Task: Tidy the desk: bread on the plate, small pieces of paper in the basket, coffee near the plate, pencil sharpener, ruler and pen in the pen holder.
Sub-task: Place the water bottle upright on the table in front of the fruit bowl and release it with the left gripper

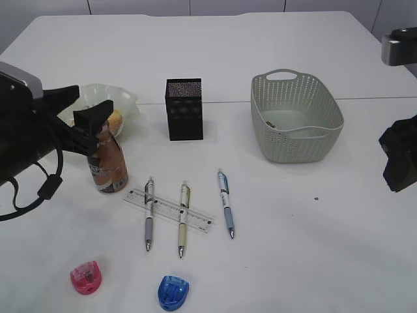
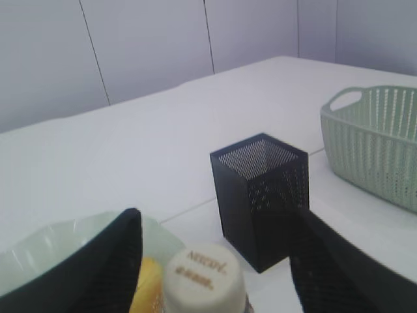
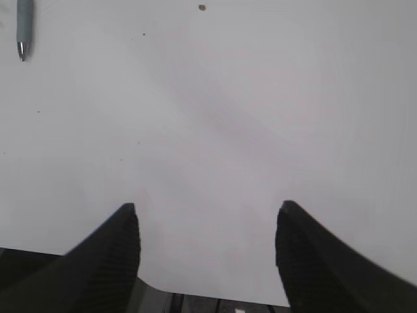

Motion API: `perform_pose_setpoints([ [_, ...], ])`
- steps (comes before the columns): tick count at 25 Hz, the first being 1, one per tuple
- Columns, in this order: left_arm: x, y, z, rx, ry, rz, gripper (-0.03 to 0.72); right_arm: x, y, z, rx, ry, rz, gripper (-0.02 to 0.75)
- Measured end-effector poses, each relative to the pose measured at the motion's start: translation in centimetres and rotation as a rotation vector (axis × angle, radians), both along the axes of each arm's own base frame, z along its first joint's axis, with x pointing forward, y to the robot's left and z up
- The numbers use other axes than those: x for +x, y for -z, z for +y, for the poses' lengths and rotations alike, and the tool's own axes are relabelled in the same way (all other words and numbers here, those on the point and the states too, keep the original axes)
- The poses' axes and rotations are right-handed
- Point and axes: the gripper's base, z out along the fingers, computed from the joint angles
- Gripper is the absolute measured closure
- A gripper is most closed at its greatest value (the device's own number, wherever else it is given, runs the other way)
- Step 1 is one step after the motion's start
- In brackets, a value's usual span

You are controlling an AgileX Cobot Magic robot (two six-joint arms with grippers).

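The coffee bottle (image 1: 108, 163) stands upright on the desk (image 1: 313, 228), just in front of the pale green plate (image 1: 124, 99). The bread (image 1: 115, 120) lies on the plate. My left gripper (image 1: 96, 119) is open, with its fingers either side of the bottle's white cap (image 2: 203, 280) and gaps on both sides. The black pen holder (image 1: 184, 109) also shows in the left wrist view (image 2: 260, 195). The clear ruler (image 1: 169, 210) lies under two of three pens (image 1: 225, 202). My right gripper (image 3: 207, 207) is open and empty over bare desk.
The basket (image 1: 296, 117) stands at the right, with a small dark scrap (image 1: 269, 124) inside. A pink sharpener (image 1: 86, 277) and a blue sharpener (image 1: 173, 291) lie near the front edge. A pen tip (image 3: 23, 29) shows in the right wrist view.
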Motion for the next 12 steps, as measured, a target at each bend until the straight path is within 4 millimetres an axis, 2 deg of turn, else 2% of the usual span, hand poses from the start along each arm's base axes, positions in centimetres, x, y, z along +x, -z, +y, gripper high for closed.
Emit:
perform_pose_setpoints([
  [6,-1.6,-3.3,0.4,-0.021,-0.005,-0.091,0.171,0.0,0.0,0.0,0.0,0.0,0.0,0.258],
  [12,-2.0,-6.2,2.0,-0.085,-0.11,-0.175,0.171,0.0,0.0,0.0,-0.001,0.0,0.002,0.258],
])
